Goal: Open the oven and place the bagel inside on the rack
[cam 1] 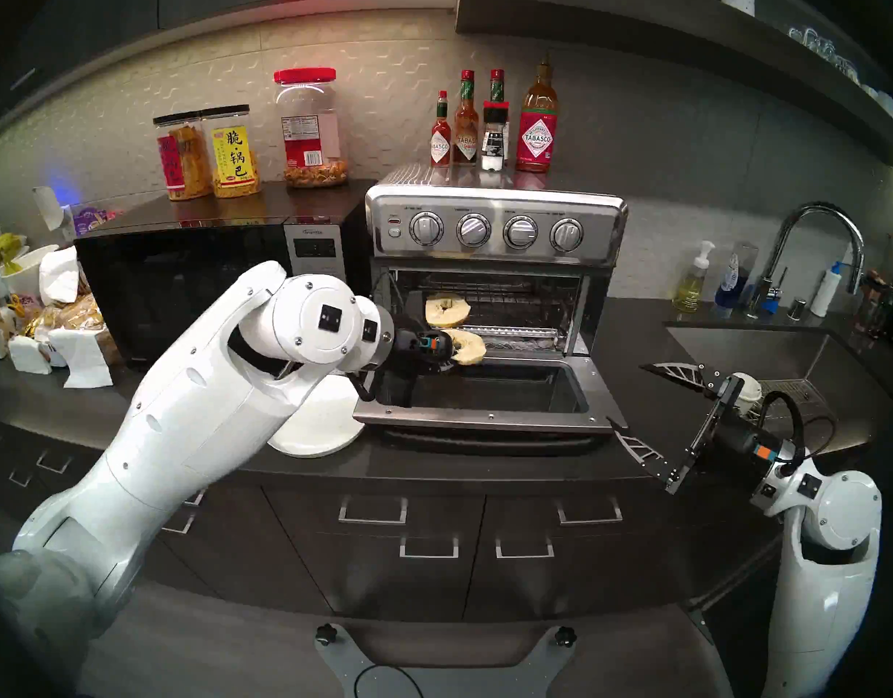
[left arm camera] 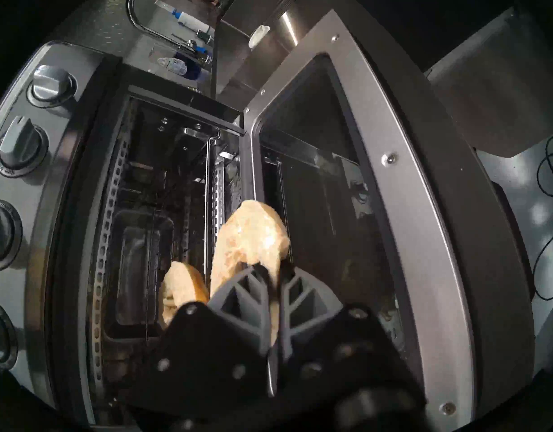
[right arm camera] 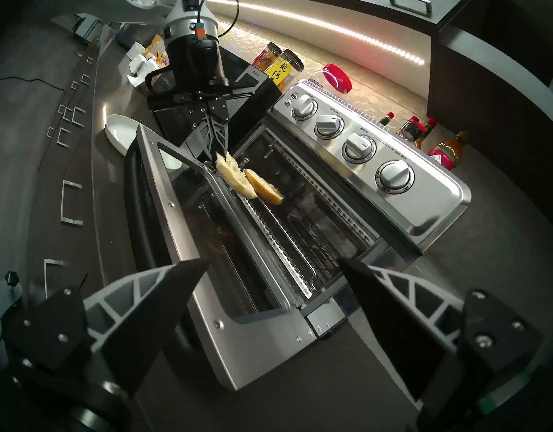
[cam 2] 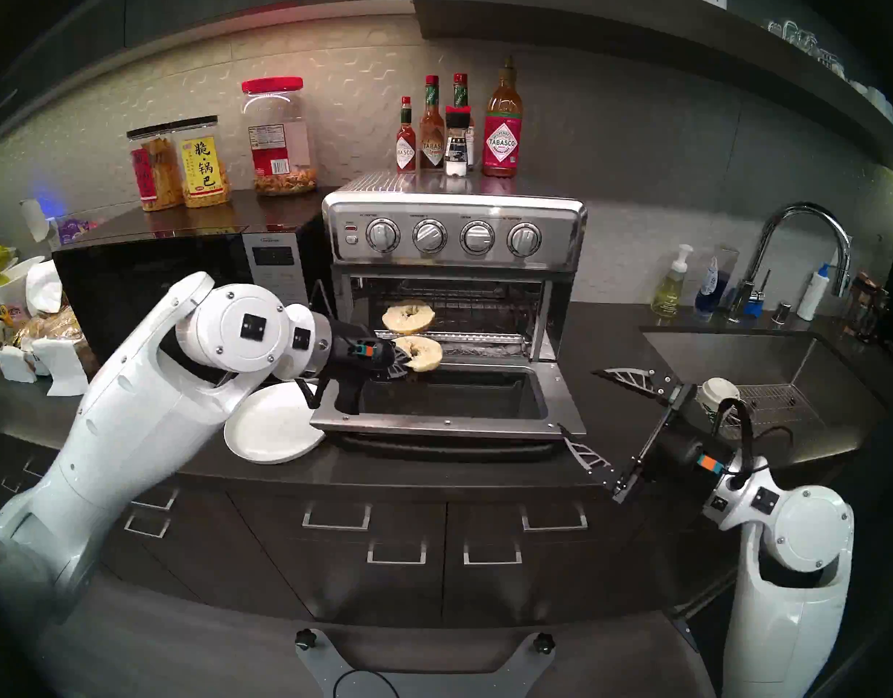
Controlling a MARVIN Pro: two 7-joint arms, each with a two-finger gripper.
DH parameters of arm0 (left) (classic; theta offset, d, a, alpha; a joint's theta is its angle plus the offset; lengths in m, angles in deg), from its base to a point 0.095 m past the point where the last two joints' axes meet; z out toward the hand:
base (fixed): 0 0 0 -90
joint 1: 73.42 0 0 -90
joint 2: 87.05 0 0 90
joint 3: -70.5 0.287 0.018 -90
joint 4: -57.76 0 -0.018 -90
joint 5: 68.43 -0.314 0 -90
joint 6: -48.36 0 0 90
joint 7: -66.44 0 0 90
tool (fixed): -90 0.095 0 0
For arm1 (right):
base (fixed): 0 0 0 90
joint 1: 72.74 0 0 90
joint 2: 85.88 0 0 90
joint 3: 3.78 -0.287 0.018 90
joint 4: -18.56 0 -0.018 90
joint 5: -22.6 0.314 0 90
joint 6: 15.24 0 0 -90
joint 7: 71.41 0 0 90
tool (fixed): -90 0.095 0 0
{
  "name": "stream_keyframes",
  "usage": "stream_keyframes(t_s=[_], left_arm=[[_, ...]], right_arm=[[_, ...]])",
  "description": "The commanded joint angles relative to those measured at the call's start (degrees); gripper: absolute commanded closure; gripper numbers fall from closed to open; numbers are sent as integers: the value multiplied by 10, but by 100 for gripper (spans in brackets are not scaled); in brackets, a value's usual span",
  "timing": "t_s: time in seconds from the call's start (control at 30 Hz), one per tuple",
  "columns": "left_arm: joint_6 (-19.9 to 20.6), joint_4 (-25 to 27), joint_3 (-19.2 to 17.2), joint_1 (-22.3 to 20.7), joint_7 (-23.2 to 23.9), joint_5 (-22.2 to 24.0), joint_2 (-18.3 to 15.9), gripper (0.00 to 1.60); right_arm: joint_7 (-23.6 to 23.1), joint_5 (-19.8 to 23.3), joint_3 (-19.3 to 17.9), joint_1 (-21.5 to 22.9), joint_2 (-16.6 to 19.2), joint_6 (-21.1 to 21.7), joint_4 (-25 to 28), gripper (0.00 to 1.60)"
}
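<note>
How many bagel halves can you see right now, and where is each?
2. One bagel half lies on the rack inside the open oven. The other half is pinched in the left gripper at the oven mouth, above the lowered door. None appears hidden.

The boxy brushed-silver stainless steel toaster oven (cam 1: pixel 495 228) has silver knobs, a dark glass door pane and a dark cavity crossed by a thin silver wire rack (cam 1: pixel 515 306), and both pale cream bagel halves (cam 1: pixel 447 309) show speckled, yellowish crumb faces. Beside it sit a glossy black microwave (cam 1: pixel 182 289) and a plain round white plate (cam 2: pixel 270 425) on a dark grey counter (cam 1: pixel 434 460). The red-labelled sauce bottles (cam 1: pixel 536 128) hold red and orange liquid, and the clear jar (cam 1: pixel 308 128) has a red lid.
</note>
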Motion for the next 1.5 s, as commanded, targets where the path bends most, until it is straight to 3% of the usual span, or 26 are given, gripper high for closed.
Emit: stream_keyframes(t_s=[0.0, 0.3, 0.57, 0.8, 1.47], left_arm=[[1, -29, 12, -74, 12, -25, 75, 160], [3, -65, 20, -112, 49, -57, 121, 160], [12, -87, 38, -150, 72, -64, 136, 160], [24, -74, 42, -155, 90, -66, 146, 160], [9, -118, 67, -140, 38, -94, 180, 160]], right_arm=[[0, 4, 1, 3, 1, 0, 7, 0], [-1, 4, 1, 3, 1, 0, 8, 0], [-1, 5, 1, 3, 1, 1, 8, 0], [-1, 5, 1, 3, 1, 1, 8, 0], [-1, 6, 1, 3, 1, 2, 8, 0]])
